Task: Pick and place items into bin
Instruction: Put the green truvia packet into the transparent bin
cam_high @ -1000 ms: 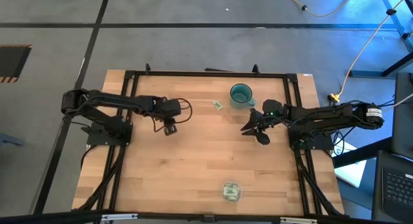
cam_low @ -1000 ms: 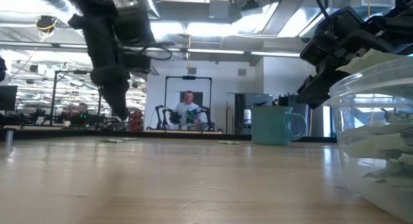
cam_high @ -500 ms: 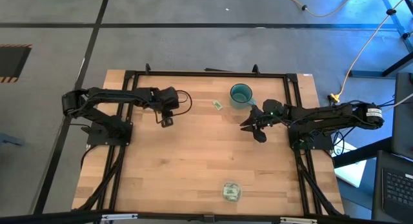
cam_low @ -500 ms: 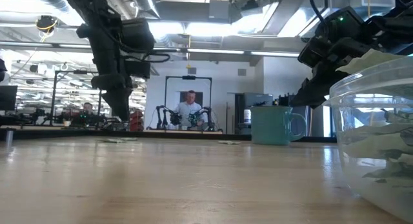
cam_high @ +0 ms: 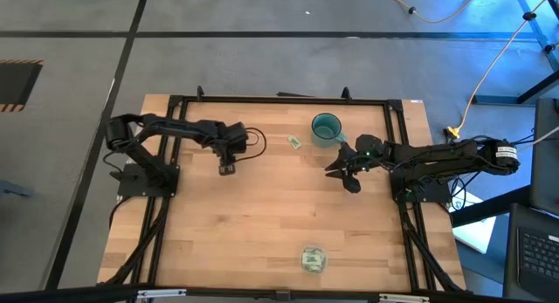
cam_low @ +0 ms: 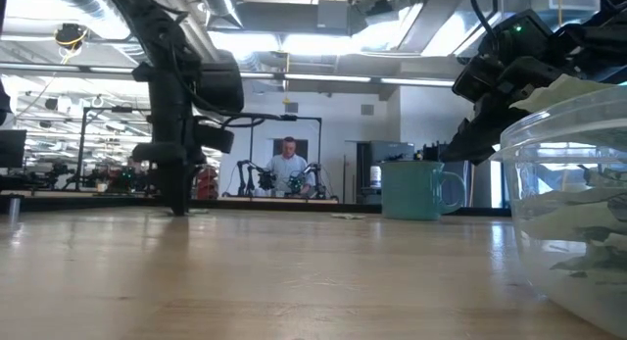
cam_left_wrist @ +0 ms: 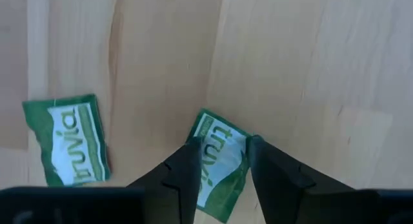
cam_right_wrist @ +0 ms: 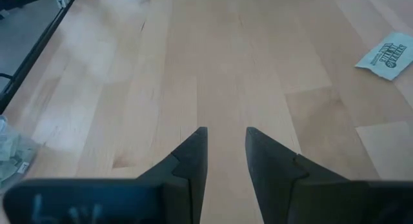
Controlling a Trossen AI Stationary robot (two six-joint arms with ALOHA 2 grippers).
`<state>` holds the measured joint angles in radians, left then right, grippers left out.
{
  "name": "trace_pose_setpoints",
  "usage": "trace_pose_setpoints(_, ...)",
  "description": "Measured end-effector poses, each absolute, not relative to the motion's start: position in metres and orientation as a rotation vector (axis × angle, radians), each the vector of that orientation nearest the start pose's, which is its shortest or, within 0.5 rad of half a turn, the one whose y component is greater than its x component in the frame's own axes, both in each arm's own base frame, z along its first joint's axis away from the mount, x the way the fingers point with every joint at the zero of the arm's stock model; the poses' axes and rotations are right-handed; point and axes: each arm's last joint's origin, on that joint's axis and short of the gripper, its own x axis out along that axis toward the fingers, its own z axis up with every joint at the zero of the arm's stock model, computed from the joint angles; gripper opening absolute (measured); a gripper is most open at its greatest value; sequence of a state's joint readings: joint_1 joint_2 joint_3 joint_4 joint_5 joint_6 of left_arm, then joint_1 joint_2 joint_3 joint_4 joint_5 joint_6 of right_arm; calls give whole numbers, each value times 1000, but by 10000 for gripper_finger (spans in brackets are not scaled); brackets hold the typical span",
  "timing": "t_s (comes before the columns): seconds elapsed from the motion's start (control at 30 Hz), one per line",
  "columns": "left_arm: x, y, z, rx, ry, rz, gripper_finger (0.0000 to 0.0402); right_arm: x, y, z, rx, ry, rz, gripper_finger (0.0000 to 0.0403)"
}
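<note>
On the counter's (cam_high: pixel 262 216) far left part, your left gripper (cam_high: pixel 226 168) is down at the wood, its jaws narrow with a green and white packet (cam_left_wrist: pixel 218 164) lying between the fingertips (cam_left_wrist: pixel 191 148); you cannot tell from the wrist view whether they already pinch it. A second packet (cam_left_wrist: pixel 72 140) lies flat just beside it, apart from the jaws. Another packet (cam_high: pixel 295 142) rests near the teal mug (cam_high: pixel 327 127) at the far edge. Your right gripper (cam_high: pixel 346 170) hangs above the counter just in front of the mug, jaws slightly parted and holding nothing. The clear bin (cam_high: pixel 313 258) sits at the near edge, well apart from both arms, with several packets already inside it.
</note>
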<state>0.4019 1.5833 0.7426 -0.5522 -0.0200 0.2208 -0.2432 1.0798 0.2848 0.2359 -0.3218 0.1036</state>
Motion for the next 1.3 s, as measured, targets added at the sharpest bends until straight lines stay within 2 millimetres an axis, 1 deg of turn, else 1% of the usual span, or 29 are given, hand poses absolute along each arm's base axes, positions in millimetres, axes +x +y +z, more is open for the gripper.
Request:
trace_pose_setpoints(0.4,229,98,130,-83,1389,192,41,187,-37,153,255,542,50,109)
trace_pose_setpoints(0.6,229,98,131,-82,1390,193,22,187,-37,153,255,542,50,109)
trace_pose_setpoints(0.77,235,98,142,-107,1423,157,16,187,-37,153,255,542,50,109)
trace_pose_setpoints(0.9,250,97,160,-110,1354,115,15,187,-37,153,255,542,50,109)
trace_pose_setpoints(0.97,257,93,167,-111,1332,78,15,187,-37,153,252,542,49,109)
trace_pose_setpoints(1.03,268,88,177,-96,1267,38,15,187,-38,153,244,542,30,109)
trace_pose_setpoints(1.17,289,71,194,-71,1136,-74,15,187,-40,152,231,544,-47,109)
trace_pose_setpoints(1.3,312,45,212,-16,969,-202,15,187,-40,152,246,544,-66,109)
